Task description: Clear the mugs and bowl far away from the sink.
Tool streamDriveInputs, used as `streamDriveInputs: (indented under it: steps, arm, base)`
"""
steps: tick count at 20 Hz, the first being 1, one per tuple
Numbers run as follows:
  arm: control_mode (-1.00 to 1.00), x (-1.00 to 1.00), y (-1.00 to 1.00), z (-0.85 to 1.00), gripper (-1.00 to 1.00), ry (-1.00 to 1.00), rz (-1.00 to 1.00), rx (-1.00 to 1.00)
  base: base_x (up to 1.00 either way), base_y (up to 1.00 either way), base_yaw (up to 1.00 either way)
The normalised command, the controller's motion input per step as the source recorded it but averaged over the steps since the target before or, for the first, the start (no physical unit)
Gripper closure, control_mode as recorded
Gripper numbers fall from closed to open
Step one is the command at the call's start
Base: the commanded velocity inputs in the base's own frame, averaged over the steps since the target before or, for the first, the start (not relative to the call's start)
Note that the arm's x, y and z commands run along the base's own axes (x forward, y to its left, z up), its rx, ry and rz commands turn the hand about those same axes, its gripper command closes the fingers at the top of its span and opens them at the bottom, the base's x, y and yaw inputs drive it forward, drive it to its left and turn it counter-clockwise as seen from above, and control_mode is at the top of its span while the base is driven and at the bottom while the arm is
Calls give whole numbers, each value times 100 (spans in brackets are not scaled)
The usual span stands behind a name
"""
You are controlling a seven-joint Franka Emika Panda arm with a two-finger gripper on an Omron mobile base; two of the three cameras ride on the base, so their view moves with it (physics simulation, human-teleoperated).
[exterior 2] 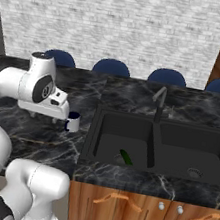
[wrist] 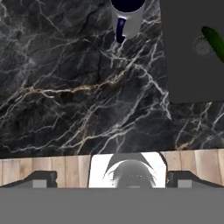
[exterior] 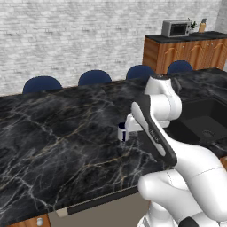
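A white mug with a navy inside (exterior 2: 73,122) stands upright on the black marble table (exterior: 57,142), just left of the matte-black double sink (exterior 2: 159,145). The robot's fingers (wrist: 111,178) hover above the table near the mug, spread fully apart and holding nothing. A green vegetable (exterior 2: 126,157) lies in the left basin. Blue chairs (exterior: 94,77) line the table's far side.
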Motion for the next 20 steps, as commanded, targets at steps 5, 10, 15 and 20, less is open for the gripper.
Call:
streamDriveInputs:
  steps: [5,10,15,20]
  arm:
    - [-100,19,0,-38,-100,-4,2,1]
    - [-100,20,0,-23,-100,-1,0,-2]
    - [-100,48,0,-17,-100,0,-1,-1]
    - [-100,37,0,-7,-100,0,-1,0]
  base:
    - [0,0,0]
    - [0,0,0]
    - [0,0,0]
    - [0,0,0]
